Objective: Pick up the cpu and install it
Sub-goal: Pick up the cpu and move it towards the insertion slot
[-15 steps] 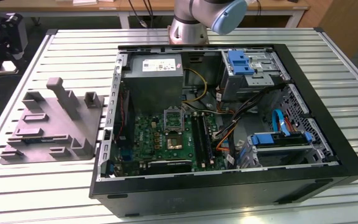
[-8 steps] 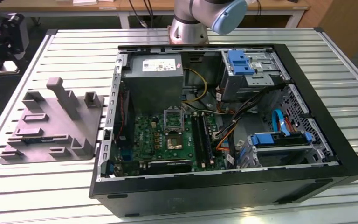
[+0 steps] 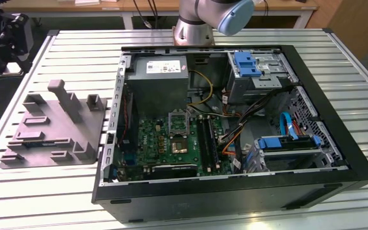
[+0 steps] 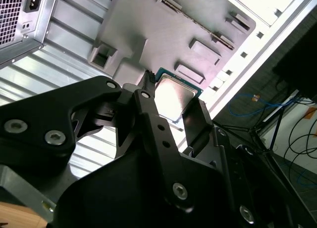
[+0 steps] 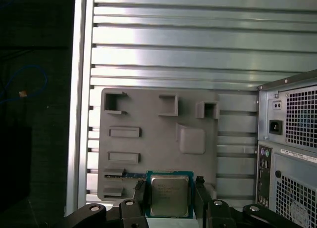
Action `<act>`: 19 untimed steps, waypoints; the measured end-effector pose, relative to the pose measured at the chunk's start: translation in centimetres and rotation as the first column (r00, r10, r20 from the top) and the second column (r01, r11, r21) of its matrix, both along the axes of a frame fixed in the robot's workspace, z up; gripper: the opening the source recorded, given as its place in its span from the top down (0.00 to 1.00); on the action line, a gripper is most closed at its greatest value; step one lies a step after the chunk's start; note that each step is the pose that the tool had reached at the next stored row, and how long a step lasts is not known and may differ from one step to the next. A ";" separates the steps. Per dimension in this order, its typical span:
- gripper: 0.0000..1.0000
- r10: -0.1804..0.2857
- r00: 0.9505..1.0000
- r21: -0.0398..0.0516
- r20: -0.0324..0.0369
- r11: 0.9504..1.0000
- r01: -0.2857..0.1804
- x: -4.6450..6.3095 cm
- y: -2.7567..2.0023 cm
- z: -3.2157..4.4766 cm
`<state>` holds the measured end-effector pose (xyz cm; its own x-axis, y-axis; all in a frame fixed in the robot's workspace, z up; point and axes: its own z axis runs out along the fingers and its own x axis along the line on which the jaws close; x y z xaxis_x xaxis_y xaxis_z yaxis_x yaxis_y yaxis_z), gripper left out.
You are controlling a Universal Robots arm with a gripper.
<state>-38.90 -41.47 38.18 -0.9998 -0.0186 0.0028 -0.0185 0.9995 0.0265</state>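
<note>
We're looking down past the hand (image 5: pixel 170 189) in the first wrist view, and there's the cpu (image 5: pixel 169 196) — pinched between the two black fingers (image 5: pixel 201 191), one on each of two opposite edges. So the hand is closed on the chip.

It lies flat across the fingertips, pale metal top turned toward the camera, with a thin green border showing round the lid. It's square, so there's no long axis to call. Its edges run in line with the edges of the grey-purple fixture (image 5: pixel 148 139) behind it. The chip looks big against that fixture, so we read it as held over the fixture's near edge and clear of it.

The second wrist view gives us the same grip at a slant: black linkage in front, silver lid between the fingertips, fixture pockets beyond.

In the exterior view the fixture stands on the slatted metal tabletop (image 3: pixel 43 191), just beside the open computer case (image 3: pixel 235 203) on the exterior view's left. Inside the case the green motherboard (image 3: pixel 161 143) lies flat, and the dark square socket (image 3: pixel 178 146) sits in the middle of it, metal frame (image 3: pixel 178 120) just beyond. The arm's base (image 3: pixel 193 26) stands at the tabletop's far edge — right behind the case.
</note>
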 end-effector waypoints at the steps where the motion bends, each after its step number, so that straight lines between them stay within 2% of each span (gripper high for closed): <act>1: 0.53 0.000 1.000 0.000 0.000 1.000 0.000 0.0 0.00 0.00; 19: 0.53 0.000 1.000 0.000 0.000 1.000 0.000 0.6 0.00 0.00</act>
<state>-38.35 -41.47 38.18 -0.9998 -0.0186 0.0028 -0.0185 0.9995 0.0265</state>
